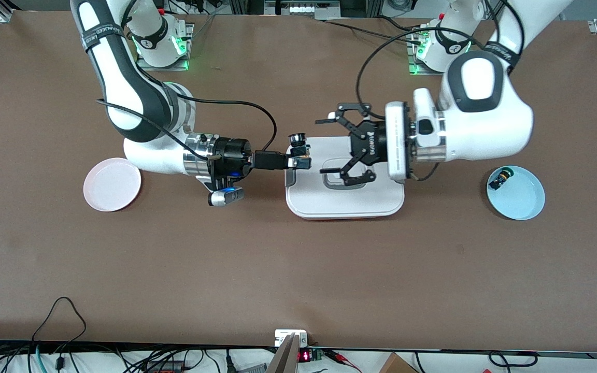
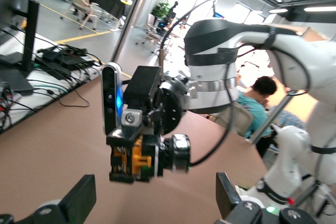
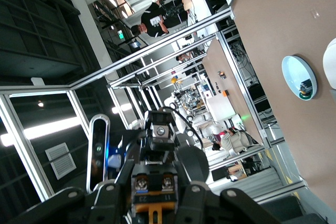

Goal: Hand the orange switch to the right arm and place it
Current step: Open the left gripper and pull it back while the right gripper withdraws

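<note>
1. I see the orange switch held in the air by the right gripper, over the nine o'clock edge of the white tray. The jaws are clamped on its body, its silvery end sticking up toward the twelve o'clock side of the front view.
2. The left gripper hovers over the tray's middle with its jaws spread wide and nothing in them, so I judge the handover done and the placing still ahead.
3. My main worry is the grip: in the left wrist view the switch sits at the very tips of the jaws, so a fast swing could twist it loose and it would roll off across the tabletop.
4. A second risk is the two grippers touching; they are near each other, so I would want the left one to wait while I back the right one away.
5. The pink plate at nine o'clock looks the likely target, bare and unobstructed.
6. The blue plate at three o'clock holds the green-capped switch, well apart and in nobody's way.
</note>
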You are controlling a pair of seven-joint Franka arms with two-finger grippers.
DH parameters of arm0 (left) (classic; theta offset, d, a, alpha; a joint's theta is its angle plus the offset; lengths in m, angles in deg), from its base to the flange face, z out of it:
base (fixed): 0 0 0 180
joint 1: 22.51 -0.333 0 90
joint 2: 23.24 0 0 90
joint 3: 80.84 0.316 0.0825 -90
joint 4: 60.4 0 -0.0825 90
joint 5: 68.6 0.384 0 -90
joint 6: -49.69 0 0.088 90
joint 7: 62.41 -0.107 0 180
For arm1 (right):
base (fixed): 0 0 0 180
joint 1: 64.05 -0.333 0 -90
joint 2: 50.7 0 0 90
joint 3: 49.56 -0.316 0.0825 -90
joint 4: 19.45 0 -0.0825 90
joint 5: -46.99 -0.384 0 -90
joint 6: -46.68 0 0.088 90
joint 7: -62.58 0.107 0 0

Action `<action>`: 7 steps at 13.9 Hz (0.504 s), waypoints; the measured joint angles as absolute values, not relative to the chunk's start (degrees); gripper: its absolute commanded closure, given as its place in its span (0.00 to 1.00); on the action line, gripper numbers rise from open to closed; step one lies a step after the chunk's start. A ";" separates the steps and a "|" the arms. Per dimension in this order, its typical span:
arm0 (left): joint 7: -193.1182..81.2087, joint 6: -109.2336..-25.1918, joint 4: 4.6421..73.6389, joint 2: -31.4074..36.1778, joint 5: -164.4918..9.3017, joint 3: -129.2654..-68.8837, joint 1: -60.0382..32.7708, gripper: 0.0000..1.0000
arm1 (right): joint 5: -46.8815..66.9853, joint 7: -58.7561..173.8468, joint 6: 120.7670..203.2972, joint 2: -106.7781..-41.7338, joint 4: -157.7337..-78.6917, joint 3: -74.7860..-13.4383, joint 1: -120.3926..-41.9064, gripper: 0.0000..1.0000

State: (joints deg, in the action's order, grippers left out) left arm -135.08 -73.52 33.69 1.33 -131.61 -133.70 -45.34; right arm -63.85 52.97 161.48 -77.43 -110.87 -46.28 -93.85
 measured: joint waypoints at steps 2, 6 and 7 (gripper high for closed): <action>-130.73 -66.49 33.31 0.28 -128.28 -133.64 -48.42 0.00 | -61.58 52.97 158.82 -77.43 -110.87 -46.16 -92.09 1.00; -115.42 -56.08 29.51 -1.17 -112.29 -133.71 -49.24 0.00 | -57.13 52.97 152.87 -77.43 -110.57 -45.94 -87.69 1.00; -110.93 -54.02 28.70 -1.35 -108.31 -133.84 -49.18 0.00 | -55.31 52.98 151.08 -77.43 -110.25 -45.87 -86.34 1.00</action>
State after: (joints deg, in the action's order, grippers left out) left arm -110.93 -54.02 28.70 -1.35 -108.31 -133.84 -49.18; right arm -55.31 52.98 151.08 -77.43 -110.25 -45.87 -86.34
